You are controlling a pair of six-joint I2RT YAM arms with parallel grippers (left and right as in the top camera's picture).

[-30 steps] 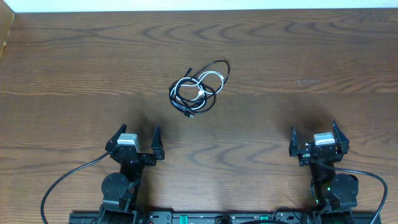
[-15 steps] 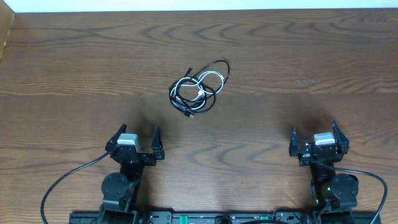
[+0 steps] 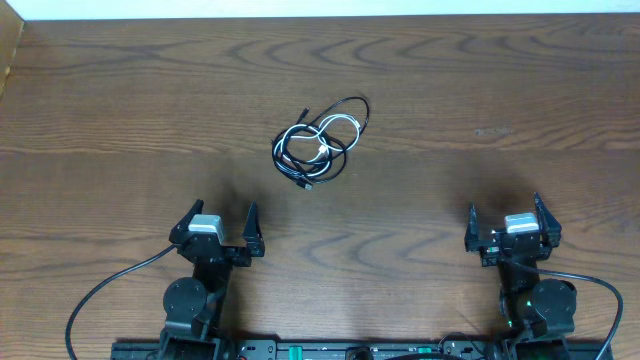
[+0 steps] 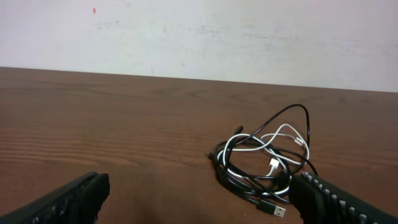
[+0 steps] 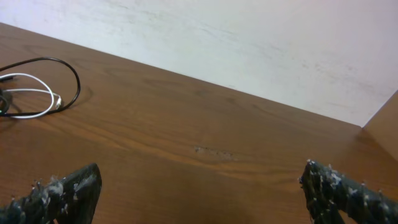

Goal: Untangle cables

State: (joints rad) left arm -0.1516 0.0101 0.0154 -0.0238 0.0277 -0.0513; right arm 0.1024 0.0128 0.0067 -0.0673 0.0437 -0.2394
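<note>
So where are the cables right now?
In the overhead view, the cables lie tangled in the middle of the table, ahead of both arms, nearer the left arm.

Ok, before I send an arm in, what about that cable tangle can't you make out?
- How many black cables there are: overhead view, the strands are too thin and overlapped to count.
- Which strand lies over which: too fine in every view.
- The tangle's near right edge: left wrist view, behind a finger of the left gripper.
- Most of the tangle: right wrist view, cut off by the left edge.
</note>
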